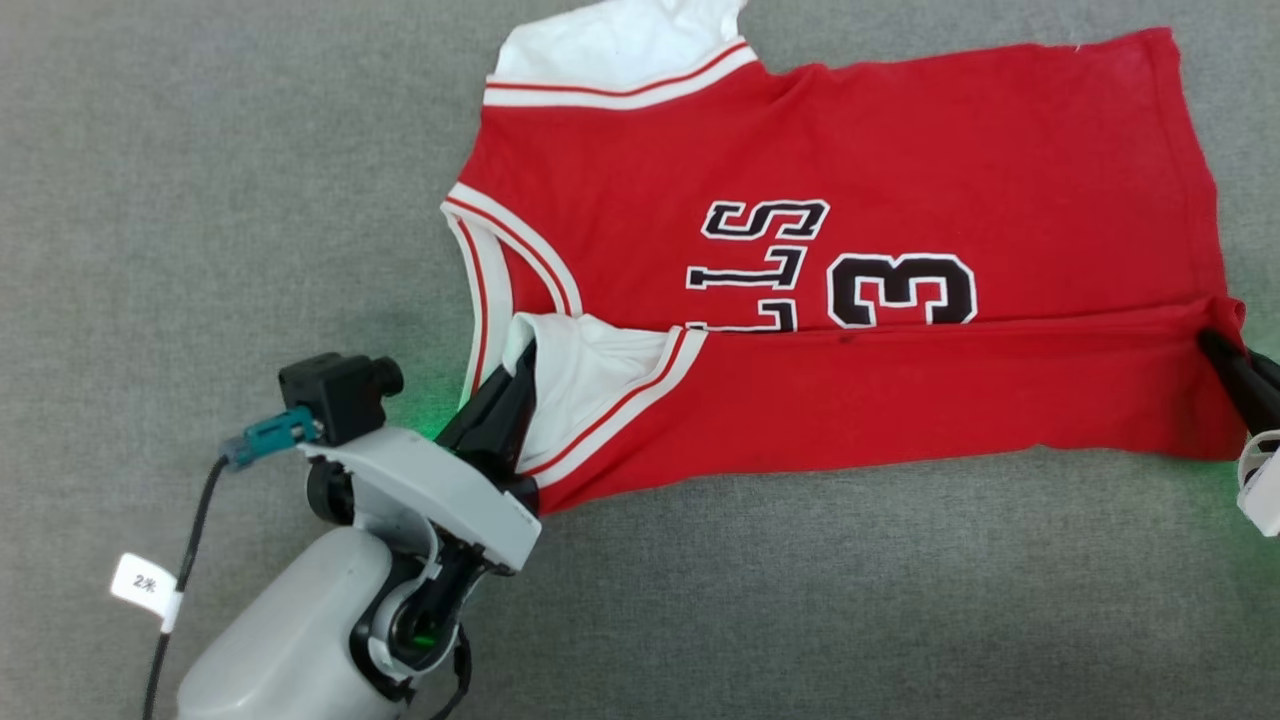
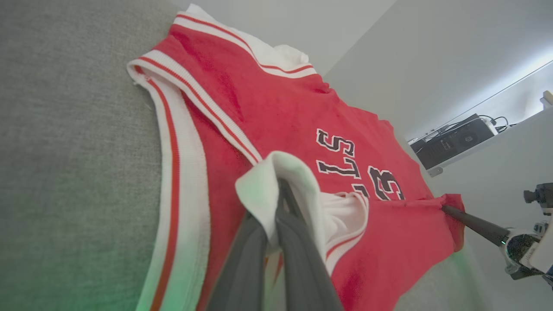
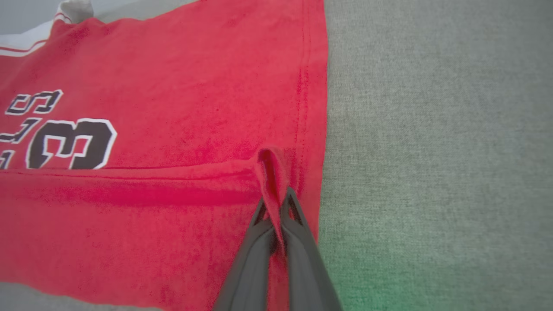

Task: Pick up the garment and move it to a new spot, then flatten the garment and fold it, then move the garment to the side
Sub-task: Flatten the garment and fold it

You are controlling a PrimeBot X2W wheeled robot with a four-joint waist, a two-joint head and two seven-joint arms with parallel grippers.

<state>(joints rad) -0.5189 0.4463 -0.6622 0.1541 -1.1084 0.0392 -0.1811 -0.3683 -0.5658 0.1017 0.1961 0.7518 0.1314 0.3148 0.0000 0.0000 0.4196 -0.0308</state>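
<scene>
The garment (image 1: 900,140) is a red jersey with white sleeves and black lettering, lying front up on the grey cloth surface, neck to the left. Its near long edge is folded up over the front and hides the lower part of the lettering. My left gripper (image 1: 522,362) is shut on the near white sleeve (image 2: 263,185), which drapes over the fingertips. At the right edge my right gripper (image 1: 1212,342) is shut on the folded hem corner (image 3: 270,166), pinching a small ridge of red cloth. The right gripper (image 2: 445,208) also appears in the left wrist view, at the hem.
Grey cloth surface (image 1: 200,200) stretches all around the garment. A black cable with a white tag (image 1: 145,585) hangs beside my left forearm. In the left wrist view a black box (image 2: 453,140) sits on a pale ledge beyond the surface.
</scene>
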